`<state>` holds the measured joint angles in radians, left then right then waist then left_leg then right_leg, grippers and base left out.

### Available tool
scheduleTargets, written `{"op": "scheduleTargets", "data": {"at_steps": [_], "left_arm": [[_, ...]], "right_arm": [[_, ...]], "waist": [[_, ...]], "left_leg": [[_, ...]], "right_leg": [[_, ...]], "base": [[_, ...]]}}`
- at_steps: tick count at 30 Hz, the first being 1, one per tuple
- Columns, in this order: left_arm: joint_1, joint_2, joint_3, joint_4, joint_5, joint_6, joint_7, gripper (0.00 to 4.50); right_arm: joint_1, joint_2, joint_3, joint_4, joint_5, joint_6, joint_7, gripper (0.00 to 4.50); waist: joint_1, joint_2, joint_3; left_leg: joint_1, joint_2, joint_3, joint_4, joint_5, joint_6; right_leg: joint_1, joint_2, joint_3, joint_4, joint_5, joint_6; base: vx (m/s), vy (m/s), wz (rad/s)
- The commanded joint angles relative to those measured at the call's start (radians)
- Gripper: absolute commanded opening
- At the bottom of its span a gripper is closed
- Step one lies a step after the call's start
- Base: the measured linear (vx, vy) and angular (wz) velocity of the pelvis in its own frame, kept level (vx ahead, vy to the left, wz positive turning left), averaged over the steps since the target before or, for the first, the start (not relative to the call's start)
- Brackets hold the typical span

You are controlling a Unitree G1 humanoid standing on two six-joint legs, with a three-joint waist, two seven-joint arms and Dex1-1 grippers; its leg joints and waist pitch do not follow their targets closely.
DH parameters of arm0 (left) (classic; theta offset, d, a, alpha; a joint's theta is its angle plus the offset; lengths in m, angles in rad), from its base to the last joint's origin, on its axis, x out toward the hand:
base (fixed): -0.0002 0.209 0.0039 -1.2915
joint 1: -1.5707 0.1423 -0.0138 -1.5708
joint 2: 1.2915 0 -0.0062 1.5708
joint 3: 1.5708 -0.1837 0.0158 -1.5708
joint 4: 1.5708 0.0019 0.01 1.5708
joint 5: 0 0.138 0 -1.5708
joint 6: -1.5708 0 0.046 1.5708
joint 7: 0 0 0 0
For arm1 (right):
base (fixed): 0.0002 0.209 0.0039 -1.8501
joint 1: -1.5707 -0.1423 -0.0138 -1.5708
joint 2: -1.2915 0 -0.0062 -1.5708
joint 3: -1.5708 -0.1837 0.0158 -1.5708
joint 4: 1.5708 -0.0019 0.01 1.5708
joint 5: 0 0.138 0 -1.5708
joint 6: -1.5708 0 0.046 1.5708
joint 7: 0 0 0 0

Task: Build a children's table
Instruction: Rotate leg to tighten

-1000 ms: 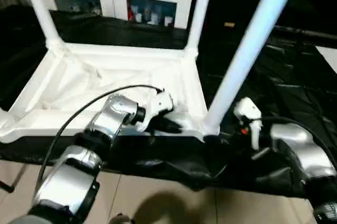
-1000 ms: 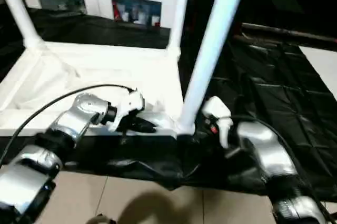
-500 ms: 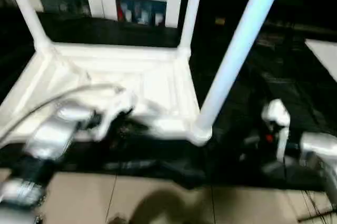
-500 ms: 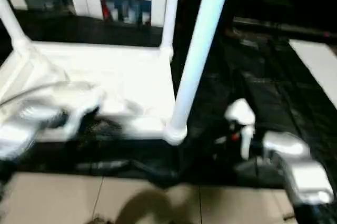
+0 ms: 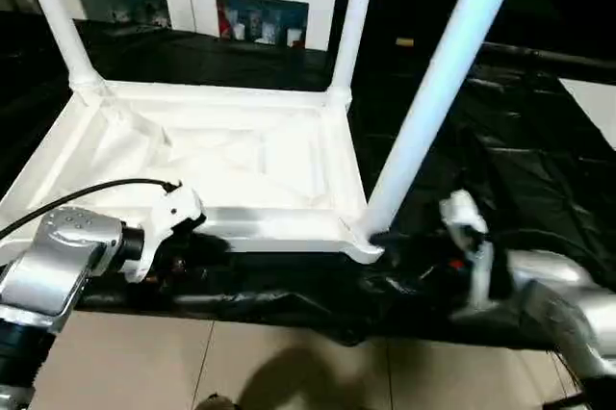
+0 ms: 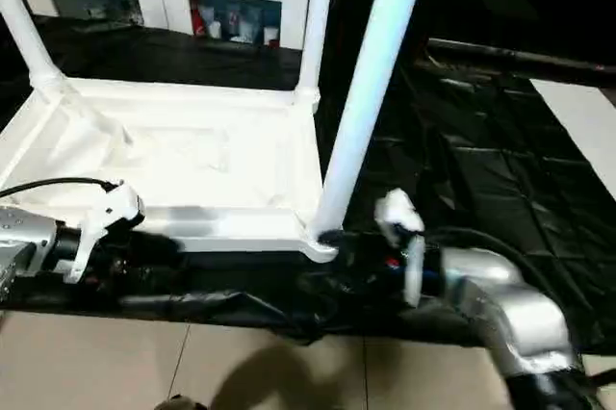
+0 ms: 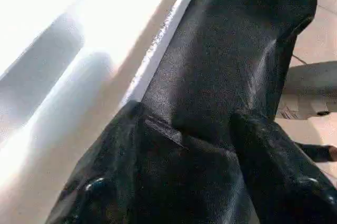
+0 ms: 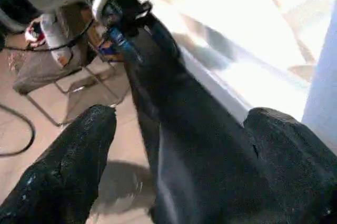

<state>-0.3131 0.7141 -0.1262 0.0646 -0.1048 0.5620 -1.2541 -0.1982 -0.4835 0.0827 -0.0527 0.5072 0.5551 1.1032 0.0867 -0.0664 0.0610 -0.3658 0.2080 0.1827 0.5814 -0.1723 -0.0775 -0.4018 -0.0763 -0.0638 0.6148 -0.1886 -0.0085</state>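
Here, black sheeting (image 5: 539, 169) covers the worktable; beige floor tiles (image 5: 289, 371) below; both hands (image 8: 174, 145) (image 7: 210, 145) spread, empty.

I see the tabletop (image 5: 241, 155) as white plastic, smooth and a little glossy, with ribs on the side facing up. The legs (image 5: 438, 92) look like smooth white tubes of the same plastic, with a soft shine. The sheet (image 5: 500, 160) on the worktable is black, thin and creased, and it reflects light like plastic film. My forearms (image 5: 63, 261) are brushed silver metal. The fingers (image 8: 68, 166) look like black, slightly grainy rubber or plastic. The floor (image 5: 289, 362) has smooth beige tiles.
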Motion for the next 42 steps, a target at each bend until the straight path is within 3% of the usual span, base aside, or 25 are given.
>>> {"op": "scheduleTargets", "data": {"at_steps": [1,7,15,16,21,25,26,30,32,34,35,39,40,42], "left_arm": [[-0.007,-0.005,0.007,0.010,0.012,0.004,0.039,3.30],[-0.013,-0.014,0.004,0.036,0.026,0.007,0.080,3.70],[-0.012,-0.020,0.000,0.069,0.039,-0.009,0.141,4.43],[-0.010,-0.021,0.003,0.071,0.039,-0.010,0.150,4.43],[-0.005,-0.020,0.021,0.061,0.034,-0.011,0.173,4.43],[0.003,-0.020,0.034,0.063,0.029,-0.015,0.197,4.43],[0.005,-0.021,0.037,0.065,0.030,-0.019,0.205,4.43],[0.002,-0.035,0.052,0.080,0.029,-0.039,0.242,4.43],[0.002,-0.039,0.051,0.084,0.030,-0.037,0.254,4.43],[0.006,-0.039,0.049,0.083,0.032,-0.035,0.261,4.43],[0.009,-0.039,0.048,0.081,0.035,-0.034,0.264,4.43],[0.014,-0.038,0.046,0.079,0.037,-0.036,0.274,4.43],[0.015,-0.039,0.049,0.083,0.036,-0.037,0.287,4.43],[0.015,-0.040,0.049,0.089,0.039,-0.041,0.295,4.43]], "right_arm": [[-0.038,0.055,-0.019,0.063,-0.012,-0.036,-0.074,4.27],[-0.091,0.202,-0.045,0.170,-0.010,-0.089,-0.201,4.27],[-0.157,0.307,-0.085,0.279,-0.042,-0.154,-0.357,4.27],[-0.165,0.321,-0.082,0.289,-0.048,-0.161,-0.372,4.27],[-0.221,0.388,-0.056,0.382,-0.108,-0.207,-0.464,4.27],[-0.283,0.425,-0.042,0.498,-0.155,-0.273,-0.519,4.27],[-0.299,0.434,-0.040,0.524,-0.163,-0.287,-0.525,4.27],[-0.355,0.466,-0.035,0.610,-0.203,-0.350,-0.551,4.27],[-0.383,0.478,-0.038,0.655,-0.223,-0.386,-0.577,4.27],[-0.414,0.490,-0.062,0.707,-0.229,-0.418,-0.638,4.27],[-0.425,0.492,-0.077,0.728,-0.229,-0.428,-0.671,4.27],[-0.460,0.490,-0.134,0.805,-0.225,-0.471,-0.784,4.27],[-0.481,0.482,-0.178,0.862,-0.219,-0.502,-0.855,4.27],[-0.491,0.473,-0.208,0.891,-0.210,-0.515,-0.899,4.27]], "waist": [[-0.005,0.016,-0.060],[-0.008,0.019,-0.062],[-0.010,0.021,-0.066],[-0.011,0.015,-0.066],[-0.012,0.012,-0.067],[-0.020,0.012,-0.064],[-0.021,0.005,-0.064],[-0.024,0.009,-0.062],[-0.027,0.006,-0.064],[-0.030,0.006,-0.064],[-0.032,0.000,-0.064],[-0.029,0.004,-0.065],[-0.030,0.002,-0.066],[-0.027,0.003,-0.067]], "left_leg": [[0.020,0.026,-0.008,-0.072,-0.261,-0.020],[0.020,0.024,-0.011,-0.074,-0.277,-0.034],[0.021,0.023,-0.009,-0.073,-0.250,-0.043],[0.019,0.023,-0.008,-0.073,-0.244,-0.042],[0.018,0.023,-0.008,-0.073,-0.216,-0.041],[0.021,0.023,-0.008,-0.074,-0.259,-0.057],[0.020,0.023,-0.008,-0.074,-0.263,-0.057],[0.020,0.024,-0.010,-0.075,-0.277,-0.063],[0.019,0.023,-0.011,-0.075,-0.272,-0.063],[0.018,0.023,-0.011,-0.075,-0.273,-0.067],[0.019,0.023,-0.010,-0.074,-0.272,-0.067],[0.026,0.022,-0.008,-0.072,-0.276,-0.072],[0.025,0.022,-0.007,-0.071,-0.274,-0.073],[0.027,0.021,-0.006,-0.070,-0.276,-0.077]], "right_leg": [[0.032,-0.060,0.047,-0.081,-0.307,-0.169],[0.032,-0.059,0.046,-0.078,-0.304,-0.167],[0.034,-0.056,0.047,-0.070,-0.242,-0.174],[0.034,-0.056,0.047,-0.070,-0.235,-0.173],[0.034,-0.057,0.047,-0.064,-0.218,-0.177],[0.030,-0.058,0.048,-0.068,-0.267,-0.170],[0.030,-0.059,0.048,-0.069,-0.272,-0.169],[0.029,-0.058,0.049,-0.068,-0.279,-0.164],[0.029,-0.058,0.049,-0.065,-0.272,-0.163],[0.030,-0.058,0.050,-0.065,-0.278,-0.163],[0.028,-0.057,0.050,-0.066,-0.277,-0.162],[0.022,-0.054,0.051,-0.063,-0.259,-0.158],[0.023,-0.054,0.050,-0.060,-0.245,-0.159],[0.022,-0.052,0.050,-0.060,-0.240,-0.154]], "base": [[0.000,0.000,0.00],[0.000,0.000,0.00],[0.000,0.000,0.00],[0.000,0.000,0.00],[0.000,0.000,0.00],[0.000,0.000,0.00],[0.000,0.000,0.00],[0.000,0.000,0.00],[0.000,0.000,0.00],[0.000,0.000,0.00],[0.000,0.000,0.00],[0.000,0.000,0.00],[0.000,0.000,0.00],[0.000,0.000,0.00]]}}
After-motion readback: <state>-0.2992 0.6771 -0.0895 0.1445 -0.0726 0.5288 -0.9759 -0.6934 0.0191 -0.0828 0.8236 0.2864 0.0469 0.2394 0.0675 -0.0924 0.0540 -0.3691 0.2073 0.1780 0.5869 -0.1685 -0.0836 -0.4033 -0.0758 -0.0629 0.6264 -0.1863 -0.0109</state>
